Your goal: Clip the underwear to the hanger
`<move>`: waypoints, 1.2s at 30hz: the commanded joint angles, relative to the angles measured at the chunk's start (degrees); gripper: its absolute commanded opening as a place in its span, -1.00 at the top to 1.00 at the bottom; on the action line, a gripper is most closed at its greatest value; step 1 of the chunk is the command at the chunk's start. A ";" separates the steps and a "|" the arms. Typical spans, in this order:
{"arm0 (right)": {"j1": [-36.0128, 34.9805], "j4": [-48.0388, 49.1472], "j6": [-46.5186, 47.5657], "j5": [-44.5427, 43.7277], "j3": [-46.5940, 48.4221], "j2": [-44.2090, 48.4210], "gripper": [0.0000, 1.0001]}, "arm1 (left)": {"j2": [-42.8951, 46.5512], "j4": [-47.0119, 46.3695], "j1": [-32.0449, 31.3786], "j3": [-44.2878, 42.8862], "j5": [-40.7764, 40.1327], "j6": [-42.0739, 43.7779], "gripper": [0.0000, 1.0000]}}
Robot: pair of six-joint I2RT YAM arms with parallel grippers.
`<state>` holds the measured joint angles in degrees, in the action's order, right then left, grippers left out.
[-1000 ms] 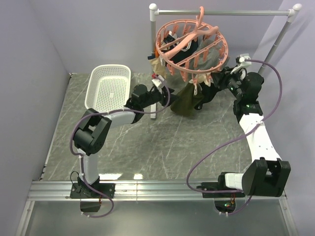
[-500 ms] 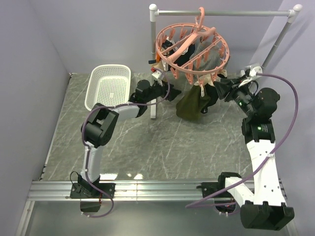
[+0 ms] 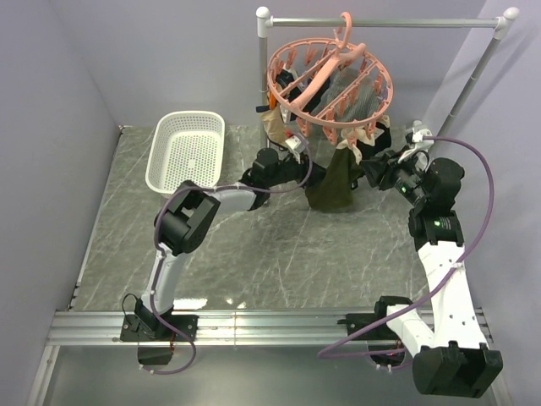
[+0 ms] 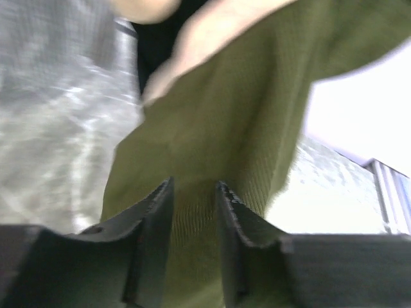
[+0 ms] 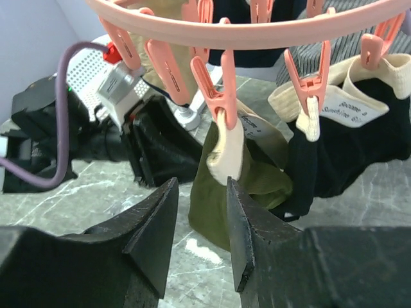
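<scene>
The salmon-pink hanger (image 3: pixel 385 87) hangs by its hook from a grey rail. The olive underwear (image 3: pixel 331 188) dangles from its front edge, where a peg (image 5: pixel 220 96) holds the beige waistband (image 5: pixel 226 151). My left gripper (image 3: pixel 306 173) is at the underwear's left side. Its fingers (image 4: pixel 153 221) stand narrowly apart, and olive fabric (image 4: pixel 212 141) fills the gap. My right gripper (image 3: pixel 369 175) is just right of the underwear. In the right wrist view its jaws (image 5: pixel 199 221) are open and empty, below the clipped waistband.
A black garment (image 5: pixel 347 151) and a striped one hang from neighbouring pegs to the right. The grey rail stand (image 3: pixel 380 21) has a post (image 3: pixel 262 59) behind my left gripper. A white basket (image 3: pixel 190 115) sits at the back left of the marble table (image 3: pixel 279 254).
My left gripper has slid right, from near the stand's post to the underwear, and its jaws have narrowed. The right arm has shifted, with its gripper a little lower.
</scene>
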<state>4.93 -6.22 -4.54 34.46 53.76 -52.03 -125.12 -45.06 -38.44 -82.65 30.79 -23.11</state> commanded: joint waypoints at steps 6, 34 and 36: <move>0.34 1.12 0.06 -1.68 -1.73 1.40 0.21 | 0.84 -4.69 -3.92 -0.15 4.98 0.86 0.54; 0.26 4.63 -2.05 0.60 -6.30 4.66 0.27 | 16.89 -7.76 1.08 14.51 -0.38 7.99 -0.15; 0.26 6.12 -2.41 2.44 -6.21 5.01 0.27 | 20.60 -6.89 0.99 19.08 -0.46 9.57 -0.19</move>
<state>4.93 -4.75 -6.52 33.26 45.32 -48.75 -112.60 -48.97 -37.23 -68.16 28.82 -16.14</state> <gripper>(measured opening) 0.367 0.586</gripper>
